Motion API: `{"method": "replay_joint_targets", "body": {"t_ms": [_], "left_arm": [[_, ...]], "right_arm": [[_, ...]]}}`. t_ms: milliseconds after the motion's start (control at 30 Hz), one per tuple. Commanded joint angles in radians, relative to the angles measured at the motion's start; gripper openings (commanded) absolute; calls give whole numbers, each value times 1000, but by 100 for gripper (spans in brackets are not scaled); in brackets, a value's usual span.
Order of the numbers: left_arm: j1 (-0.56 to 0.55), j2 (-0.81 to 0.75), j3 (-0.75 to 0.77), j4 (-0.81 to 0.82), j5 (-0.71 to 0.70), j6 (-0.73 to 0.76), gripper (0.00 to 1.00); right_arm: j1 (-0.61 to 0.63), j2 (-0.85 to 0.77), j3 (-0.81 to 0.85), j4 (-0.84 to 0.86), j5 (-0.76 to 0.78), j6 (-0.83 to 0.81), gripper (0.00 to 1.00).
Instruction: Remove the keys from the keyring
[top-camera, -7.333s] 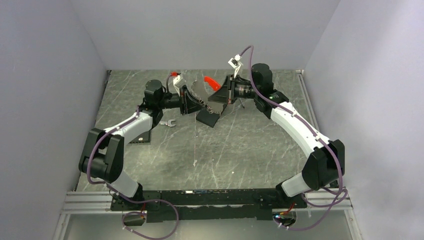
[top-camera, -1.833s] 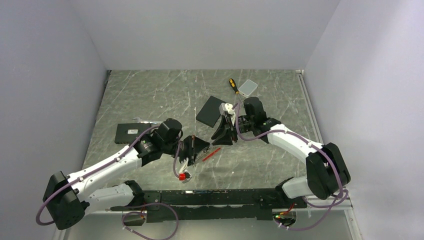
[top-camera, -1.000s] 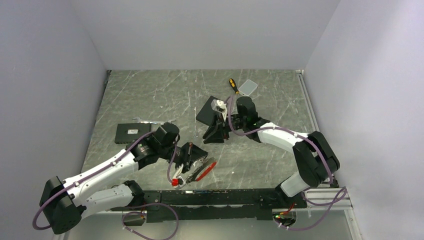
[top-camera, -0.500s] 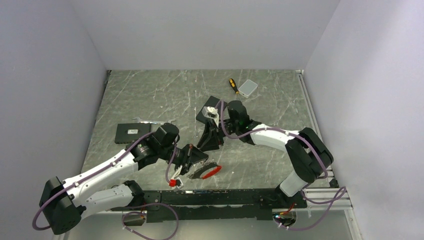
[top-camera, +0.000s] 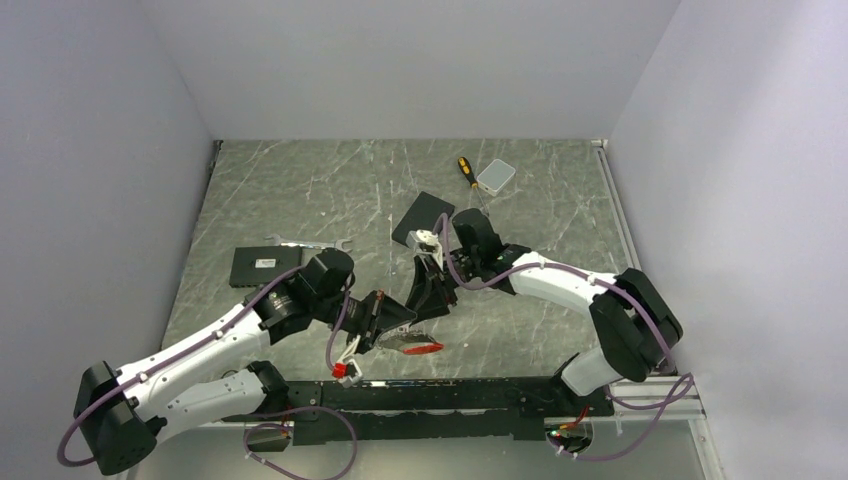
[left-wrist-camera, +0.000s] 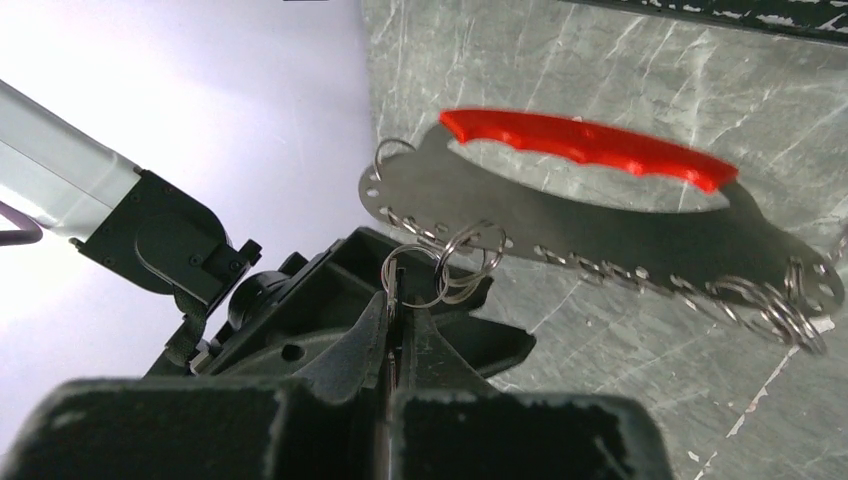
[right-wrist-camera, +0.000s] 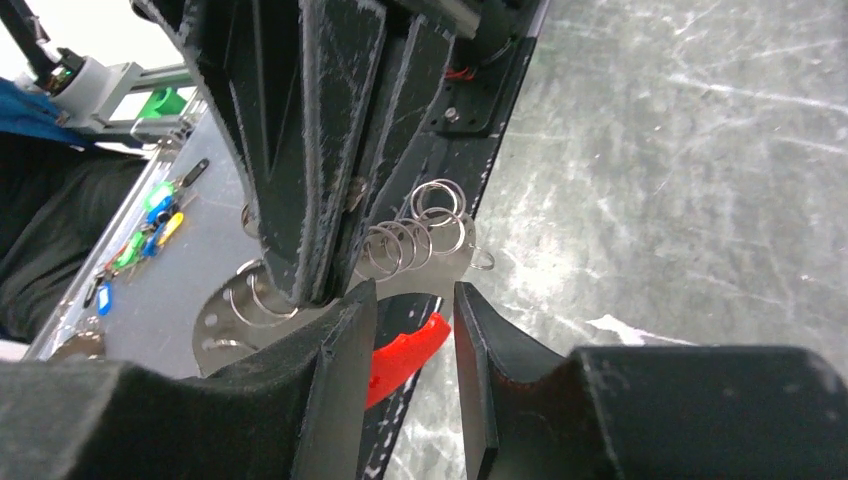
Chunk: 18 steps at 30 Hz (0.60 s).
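Observation:
The keyring (top-camera: 413, 343) is a flat grey metal loop (left-wrist-camera: 600, 215) with a bright red grip (left-wrist-camera: 590, 150) and several split rings along its edge. It hangs just above the table near the front edge. My left gripper (top-camera: 388, 318) is shut (left-wrist-camera: 398, 300) on a thin silvery strip seen edge-on, seemingly the plain key, which hangs from a split ring (left-wrist-camera: 415, 280). My right gripper (top-camera: 432, 298) is open (right-wrist-camera: 412, 292). Its jaws are close to the loop's edge and the red grip (right-wrist-camera: 405, 355) without touching. The black-headed key is hidden.
A wrench (top-camera: 310, 243) and a black box (top-camera: 262, 267) lie on the left. A black pad (top-camera: 420, 218), a yellow-and-black screwdriver (top-camera: 465, 170) and a small white box (top-camera: 496, 176) lie at the back. The black front rail (top-camera: 450, 390) is just beyond the keyring.
Both arms have come from the back of the table to the front. In the last second my right gripper has moved down to my left gripper, and the keyring has swung flatter.

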Motion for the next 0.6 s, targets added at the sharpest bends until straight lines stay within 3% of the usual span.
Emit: {"method": "replay_joint_targets", "body": {"t_ms": [0,333,400,567], "left_arm": [[5,-12,4,-8,34,470,0],[4,-45,-25,19,-24,394,0],[4,-41,-24,36,-46,370,0],[5,-25,-17,60,-53,345,0]], "right_arm": [[12,-46,36,-142,-90,-113,38],[13,-69,43,-188,-124,-111,45],[13,-70,27,-108,-109,-38,47],[13,-62,-71,333,-56,332,48]]}}
